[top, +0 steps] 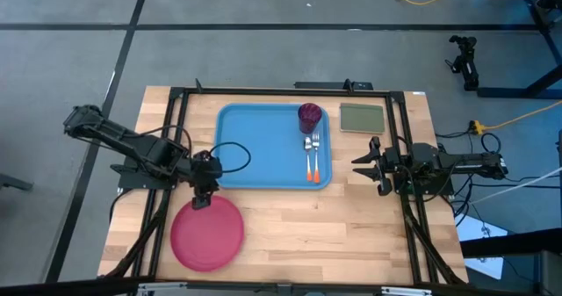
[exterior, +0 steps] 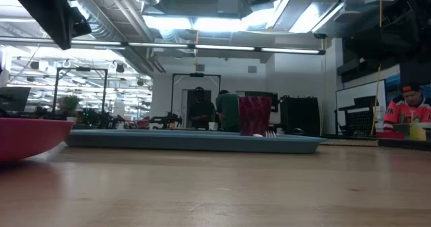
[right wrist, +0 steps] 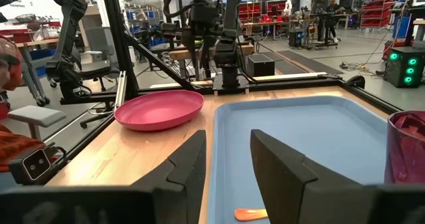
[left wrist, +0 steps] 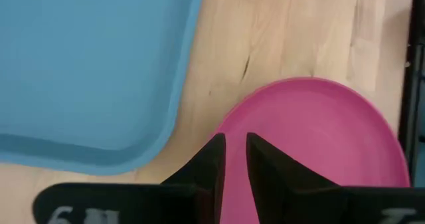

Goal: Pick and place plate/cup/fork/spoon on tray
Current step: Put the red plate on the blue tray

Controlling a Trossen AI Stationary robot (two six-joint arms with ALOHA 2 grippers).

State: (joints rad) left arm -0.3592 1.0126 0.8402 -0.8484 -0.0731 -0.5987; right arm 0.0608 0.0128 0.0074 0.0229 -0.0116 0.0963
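Three items, the maroon plastic cup (top: 308,116), orange-handled fork (top: 315,158) and spoon (top: 307,159), lie on the light-blue rectangular plastic tray (top: 255,147); left gripper (top: 200,200), fingers nearly together high above the pink round plate's (top: 207,234) rim on the desk (top: 334,226), should clamp squarely before lifting.

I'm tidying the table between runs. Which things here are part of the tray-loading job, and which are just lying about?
Part of the job:
tray
plate, on the wood, its rim below the left gripper
cup, on the tray
fork and spoon, on the tray

Lying about:
olive-green pad, beside the tray
right gripper, waiting open beside the tray
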